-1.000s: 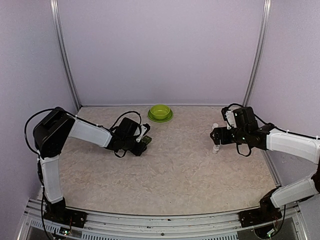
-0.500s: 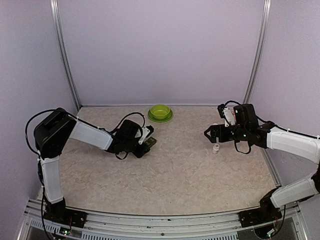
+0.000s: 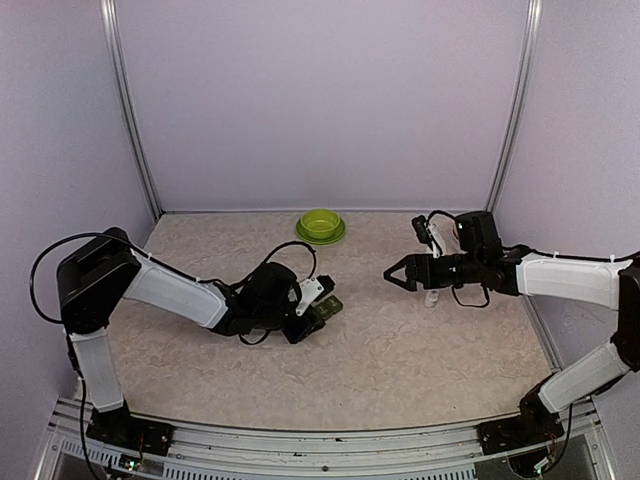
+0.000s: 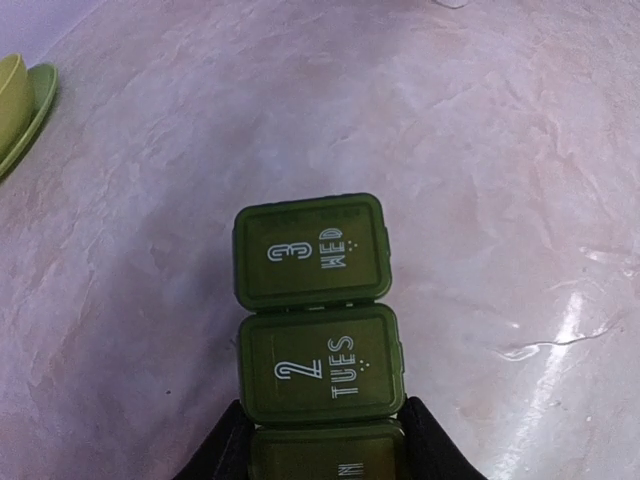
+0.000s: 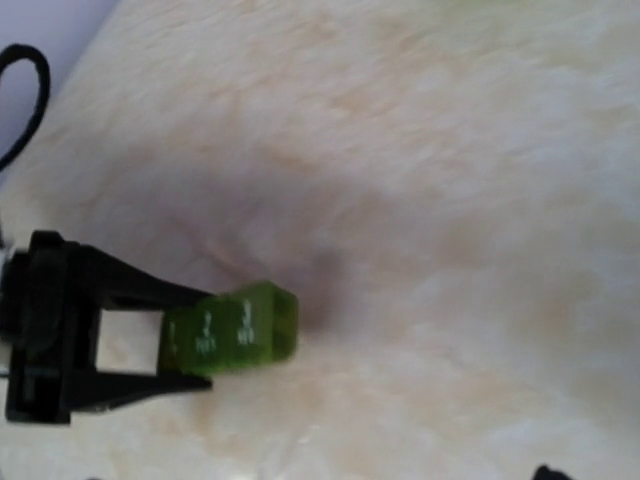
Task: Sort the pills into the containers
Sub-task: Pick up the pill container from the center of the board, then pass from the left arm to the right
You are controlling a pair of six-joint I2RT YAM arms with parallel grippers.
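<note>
Table (image 3: 400,350): one pill box (image 4: 315,330), one bowl (image 3: 320,226)

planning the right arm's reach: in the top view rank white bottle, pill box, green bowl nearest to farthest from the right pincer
1. small white bottle, just right of the right pincer
2. dark green pill box, to its left, nearer front
3. lime green bowl, left, at the back

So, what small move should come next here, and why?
Probably the right gripper, open and empty, should move closer to the pill box: the left gripper clamps one end, and both visible lids are shut, so nothing can go in yet.
</note>
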